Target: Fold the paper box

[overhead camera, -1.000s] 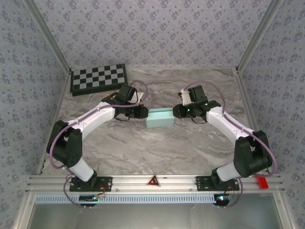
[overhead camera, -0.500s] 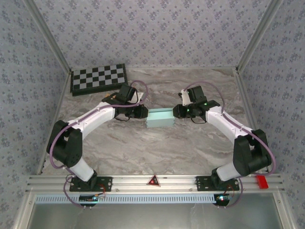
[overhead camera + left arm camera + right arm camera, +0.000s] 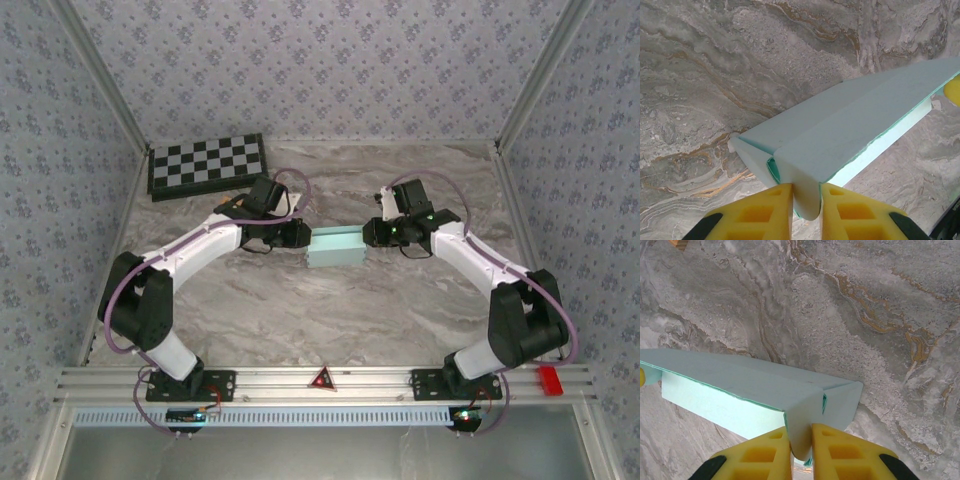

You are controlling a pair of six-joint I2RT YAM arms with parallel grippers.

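The pale light-blue paper box (image 3: 335, 247) sits in the middle of the marble table, held between both arms. My left gripper (image 3: 305, 238) is shut on the rounded end flap at the box's left end (image 3: 807, 192), its yellow fingers (image 3: 770, 212) pressing either side of the flap. My right gripper (image 3: 366, 234) is shut on the matching flap at the right end (image 3: 802, 432). In the right wrist view the box (image 3: 740, 390) stretches away to the left with its lid partly lifted, and the green inner edge shows at the corner.
A black-and-white checkerboard (image 3: 207, 165) lies at the back left corner of the table. Patterned walls enclose the marble surface (image 3: 320, 320) on three sides. An aluminium rail (image 3: 320, 380) runs along the near edge.
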